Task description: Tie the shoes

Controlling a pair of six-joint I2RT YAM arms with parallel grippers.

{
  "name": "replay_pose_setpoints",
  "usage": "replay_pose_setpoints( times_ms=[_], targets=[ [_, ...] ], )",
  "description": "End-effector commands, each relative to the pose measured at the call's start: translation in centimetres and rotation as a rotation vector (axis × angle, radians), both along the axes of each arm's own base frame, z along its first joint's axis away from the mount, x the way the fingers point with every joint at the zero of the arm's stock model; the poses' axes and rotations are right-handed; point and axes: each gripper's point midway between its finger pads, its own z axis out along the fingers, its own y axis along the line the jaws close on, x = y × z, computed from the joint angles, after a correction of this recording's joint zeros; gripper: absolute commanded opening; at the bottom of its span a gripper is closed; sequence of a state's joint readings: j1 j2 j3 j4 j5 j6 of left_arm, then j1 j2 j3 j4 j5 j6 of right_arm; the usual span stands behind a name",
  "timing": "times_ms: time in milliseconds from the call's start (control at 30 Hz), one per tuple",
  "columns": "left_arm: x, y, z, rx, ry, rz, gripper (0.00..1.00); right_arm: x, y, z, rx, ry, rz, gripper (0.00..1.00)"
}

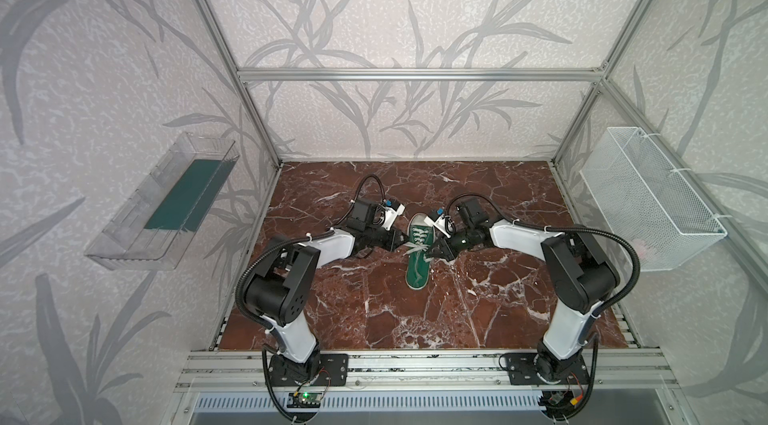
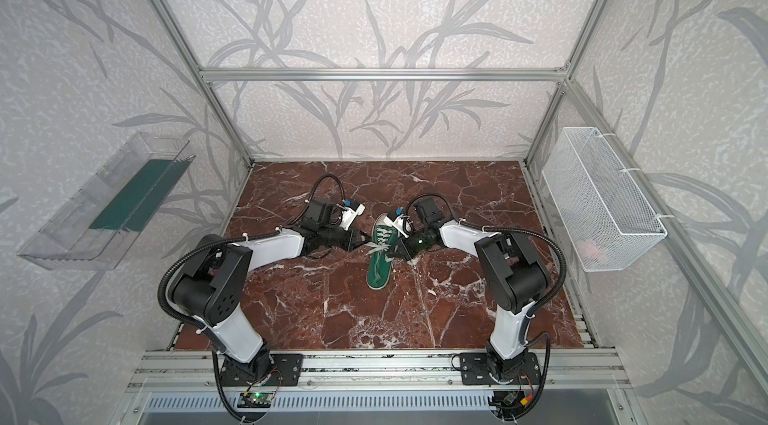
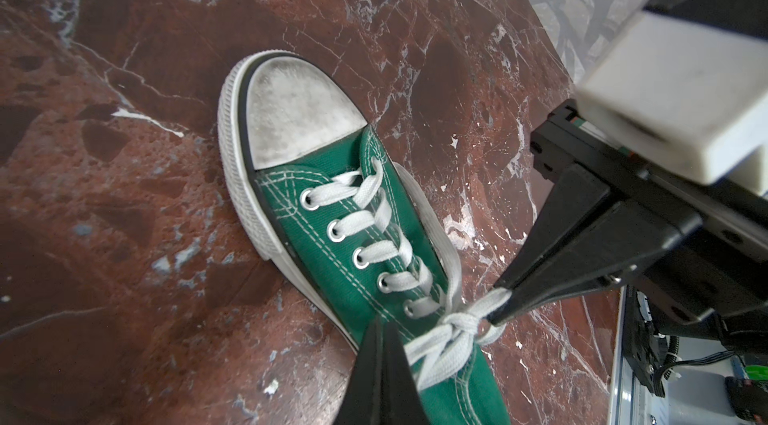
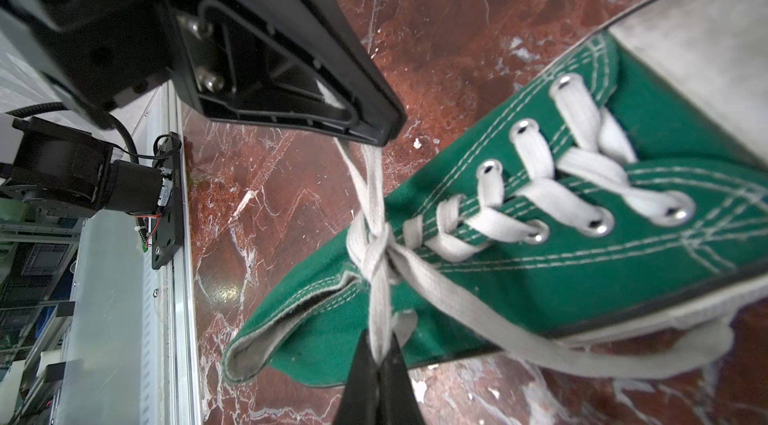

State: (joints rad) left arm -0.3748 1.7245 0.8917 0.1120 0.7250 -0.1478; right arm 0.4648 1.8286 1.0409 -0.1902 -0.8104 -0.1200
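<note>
The green canvas shoe (image 1: 419,265) (image 2: 379,267) lay flat on its sole on the red-brown marble bench (image 1: 374,310) (image 2: 332,310), near the middle in both top views. Its white toe cap pointed to 12 o'clock and its heel to 6 o'clock.

The white laces (image 3: 457,325) (image 4: 374,252) ran crisscross through 5 pairs of eyelets. Just above the top pair they twisted together into 1 knot. From that knot a strand stretched out to each side. Another flat length of lace trailed loose along the side of the shoe onto the bench.

The left claw (image 1: 402,241) (image 2: 365,243) sat at the shoe's 9 o'clock side. Its fingers were pressed together and clamped on lace, seen doubled where it entered the tip in the right wrist view (image 4: 386,136). The right claw (image 1: 434,252) (image 2: 395,254) sat at the shoe's 3 o'clock side. Its fingers were likewise together, pinching the lace that ran from the knot to its tip (image 3: 500,310). Both claws hung low, just beside the upper at the level of the knot, facing each other across the shoe. The lace on each side looked drawn straight between knot and claw.

At 9 o'clock, off the bench, a clear plastic tray (image 1: 124,236) with a dark green sheet in it was fixed to the wall. At 3 o'clock a white wire basket (image 1: 652,198) hung on the frame. Something pale pink lay in it, too blurred to name.
</note>
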Motion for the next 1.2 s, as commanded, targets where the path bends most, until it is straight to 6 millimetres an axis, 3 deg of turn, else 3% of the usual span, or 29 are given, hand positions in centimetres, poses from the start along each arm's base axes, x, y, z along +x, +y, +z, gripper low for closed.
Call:
replay_pose_setpoints(
  times_ms=[0, 767, 1067, 1100, 1133, 1167],
  targets=[
    [1.6, 0.9, 0.4, 0.030, -0.041, 0.032, 0.00, -0.7, -0.5, 0.1, -0.014, 0.014, -0.008, 0.00],
    [3.8, 2.9, -0.5, 0.007, -0.028, 0.113, 0.00, -1.6, -1.7, -1.8, -0.052, 0.069, -0.036, 0.00],
    [3.1, 1.9, 0.4, -0.066, -0.019, 0.089, 0.00, -1.6, -1.0, -0.5, -0.071, 0.090, 0.015, 0.00],
    [3.2, 1.7, 0.9, -0.099, -0.037, 0.091, 0.00, -1.5, -0.8, -0.3, -0.071, 0.093, 0.016, 0.05],
    [3.1, 1.4, 1.4, -0.136, -0.049, 0.090, 0.02, -1.3, -0.8, -0.1, -0.075, 0.093, 0.010, 0.17],
    [3.1, 1.3, 1.8, -0.166, -0.060, 0.096, 0.12, -1.2, -0.8, 0.1, -0.078, 0.088, 0.003, 0.29]
  ],
)
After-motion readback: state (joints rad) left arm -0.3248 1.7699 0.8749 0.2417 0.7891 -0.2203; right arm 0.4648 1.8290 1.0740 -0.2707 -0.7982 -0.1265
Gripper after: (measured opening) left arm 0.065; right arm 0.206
